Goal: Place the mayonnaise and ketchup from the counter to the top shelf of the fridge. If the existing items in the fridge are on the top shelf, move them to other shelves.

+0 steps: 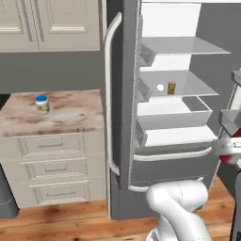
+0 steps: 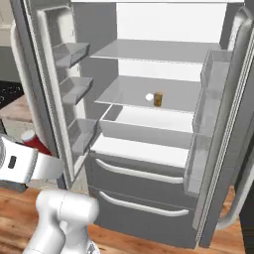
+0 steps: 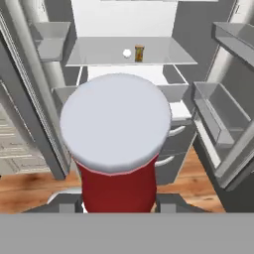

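Note:
My gripper [image 3: 118, 204] is shut on the ketchup [image 3: 117, 149], a red bottle with a wide white cap that stands large in the hand view. Its red body also peeks out at the ketchup [image 2: 37, 144] beside my hand at the left, and at the ketchup [image 1: 229, 159] by the right edge. The bottle is held in front of the open fridge, outside it. The mayonnaise [image 1: 42, 103], a small jar with a blue lid, stands on the marble counter [image 1: 70, 113]. The top shelf [image 2: 158, 52] is bare.
A small brown jar [image 2: 158, 98] and a white ball [image 2: 149, 97] sit on the middle shelf [image 2: 124, 94], above a drawer bin [image 2: 144, 126]. Both fridge doors stand open, with door bins [image 2: 74, 87] left and door bins [image 2: 211, 79] right. Drawers [image 1: 52, 167] lie under the counter.

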Available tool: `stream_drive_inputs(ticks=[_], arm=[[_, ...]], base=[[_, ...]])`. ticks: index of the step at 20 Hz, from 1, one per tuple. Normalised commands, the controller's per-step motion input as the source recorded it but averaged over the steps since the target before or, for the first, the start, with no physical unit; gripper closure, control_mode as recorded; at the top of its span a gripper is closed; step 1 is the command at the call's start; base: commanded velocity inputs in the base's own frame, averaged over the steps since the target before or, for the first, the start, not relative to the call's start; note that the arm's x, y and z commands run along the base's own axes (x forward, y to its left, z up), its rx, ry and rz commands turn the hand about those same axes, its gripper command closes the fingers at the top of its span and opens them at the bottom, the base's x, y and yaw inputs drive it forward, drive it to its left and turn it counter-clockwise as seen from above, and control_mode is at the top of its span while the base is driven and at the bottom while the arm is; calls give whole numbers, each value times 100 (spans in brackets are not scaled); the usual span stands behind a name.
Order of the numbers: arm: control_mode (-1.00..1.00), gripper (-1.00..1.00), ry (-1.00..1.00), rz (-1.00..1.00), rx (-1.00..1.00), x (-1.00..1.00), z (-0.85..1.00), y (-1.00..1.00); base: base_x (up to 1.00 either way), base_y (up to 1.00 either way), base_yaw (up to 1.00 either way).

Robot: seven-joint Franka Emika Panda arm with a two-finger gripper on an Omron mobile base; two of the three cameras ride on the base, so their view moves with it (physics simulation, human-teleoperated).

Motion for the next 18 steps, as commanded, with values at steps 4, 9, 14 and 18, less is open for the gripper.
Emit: stream_drive_inputs(ticks=[4, 9, 14, 18], arm=[[100, 100, 0, 0, 0, 0, 0, 0], [100, 100, 0, 0, 0, 0, 0, 0], [100, 100, 0, 0, 0, 0, 0, 0], [100, 100, 0, 0, 0, 0, 0, 0]], base=[[65, -98, -6], [63, -66, -5], [57, -3, 2], [0, 3, 11]])
